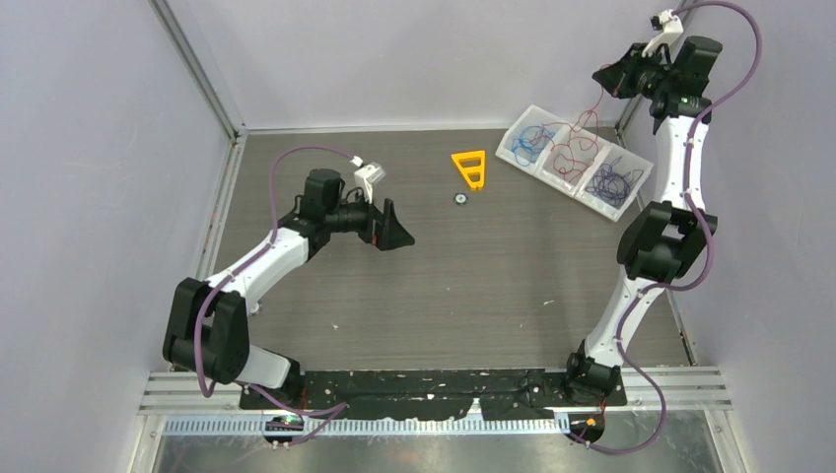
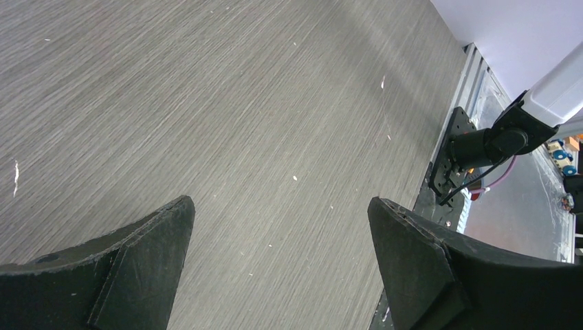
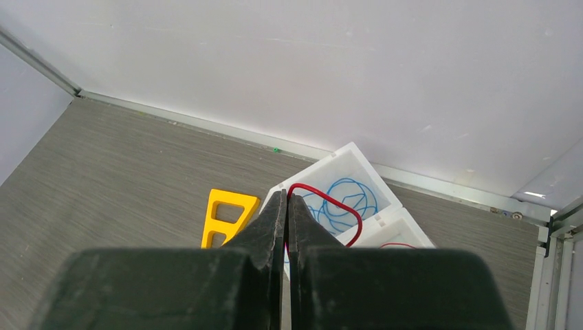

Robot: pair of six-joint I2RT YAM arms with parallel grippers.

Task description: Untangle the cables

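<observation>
Cables (image 1: 572, 153): thin, light, limp, likely snag-prone; best pinched on free loop. Red cable (image 3: 330, 198) clamped in right gripper (image 3: 287, 196) jaws above tray (image 1: 533, 108); left gripper (image 2: 282, 206) jaws wide, empty.

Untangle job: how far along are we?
Done: blue cable and purple cable lie in separate compartments of the tray. In hand: the raised right gripper is shut on the red cable, which trails into the middle compartment. Remaining: release it there. Left gripper is open, holding nothing.

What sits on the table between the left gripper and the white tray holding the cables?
In the top view, an orange triangle and a small round piece lie between the left gripper and the white tray.
</observation>
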